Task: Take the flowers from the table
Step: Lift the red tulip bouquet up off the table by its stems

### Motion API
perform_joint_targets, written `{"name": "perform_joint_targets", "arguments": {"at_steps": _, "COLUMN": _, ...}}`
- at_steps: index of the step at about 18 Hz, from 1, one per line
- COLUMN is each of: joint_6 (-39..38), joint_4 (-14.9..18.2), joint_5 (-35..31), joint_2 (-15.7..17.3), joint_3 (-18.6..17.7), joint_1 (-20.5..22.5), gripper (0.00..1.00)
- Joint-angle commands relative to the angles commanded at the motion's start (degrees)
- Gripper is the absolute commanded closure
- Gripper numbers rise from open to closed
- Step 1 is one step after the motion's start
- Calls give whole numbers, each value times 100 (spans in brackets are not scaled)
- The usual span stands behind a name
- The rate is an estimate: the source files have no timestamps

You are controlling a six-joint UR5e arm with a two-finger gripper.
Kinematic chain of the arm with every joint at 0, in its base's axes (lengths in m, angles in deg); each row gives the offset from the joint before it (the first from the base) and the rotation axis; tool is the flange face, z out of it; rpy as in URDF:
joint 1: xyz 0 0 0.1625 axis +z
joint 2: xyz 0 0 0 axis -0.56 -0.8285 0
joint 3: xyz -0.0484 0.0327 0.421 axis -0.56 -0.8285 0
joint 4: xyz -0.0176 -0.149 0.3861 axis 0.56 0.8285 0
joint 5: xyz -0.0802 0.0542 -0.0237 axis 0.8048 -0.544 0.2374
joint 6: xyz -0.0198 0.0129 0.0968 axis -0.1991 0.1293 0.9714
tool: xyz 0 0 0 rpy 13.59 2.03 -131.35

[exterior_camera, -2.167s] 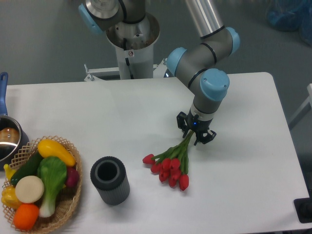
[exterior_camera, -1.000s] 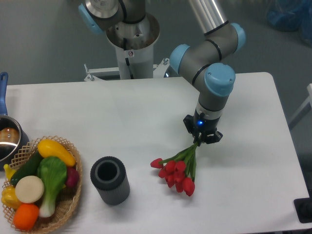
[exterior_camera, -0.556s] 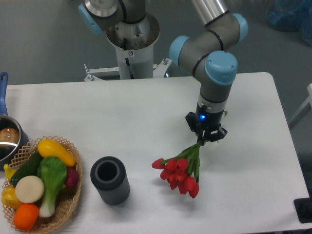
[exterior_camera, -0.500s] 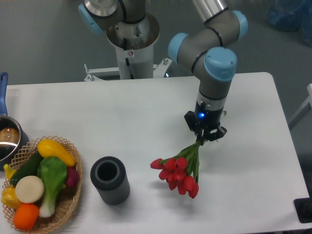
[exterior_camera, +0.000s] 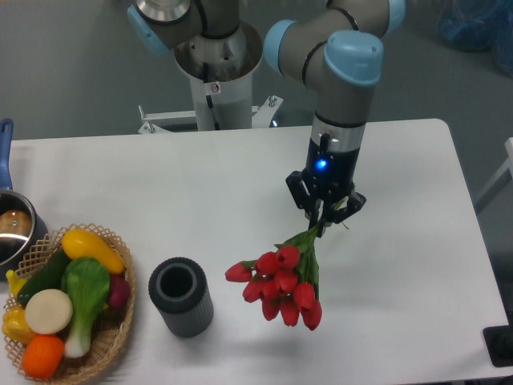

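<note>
- The worktop (exterior_camera: pixel 200 192) is a wide white slab with rounded corners, matte and evenly lit, and it fills most of the view.
- Beyond its far edge lies a plain grey floor, with a blurred blue shape (exterior_camera: pixel 474 24) in the upper right corner of the room.
- A pale metal pedestal (exterior_camera: pixel 216 68) stands just behind the far edge of the worktop, carrying the base of the arm (exterior_camera: pixel 345 72), whose grey links end in light blue joint caps.
- The arm reaches down over the right half of the worktop, and a small blue light glows on its wrist.
- The end effector (exterior_camera: pixel 324 220) points downward, its two black fingers pinched onto the green stems of the flowers (exterior_camera: pixel 280 281) near their tied end.
- The flowers hang below it, red heads lowest, tilted down and to the left; whether the lowest heads touch the worktop cannot be told.
- A dark grey ribbed cylinder (exterior_camera: pixel 181 297) with an open top stands upright on the worktop, left of the red heads and apart from them.
- A woven basket (exterior_camera: pixel 112 341) sits at the lower left corner, holding toy produce: a yellow piece, a dark green one, an orange one, a pale round disc and a green leafy vegetable (exterior_camera: pixel 84 297) with a white stalk.
- A metal pot (exterior_camera: pixel 14 228) with a blue handle sits at the left edge, partly cut off by the frame, just beside the basket.
</note>
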Motion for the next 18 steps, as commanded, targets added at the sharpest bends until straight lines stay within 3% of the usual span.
{"name": "perform_joint_targets", "arguments": {"at_steps": 18, "joint_6": -282, "joint_4": 0, "joint_5": 220, "joint_2": 53, "joint_3": 97, "joint_1": 35, "gripper": 82}}
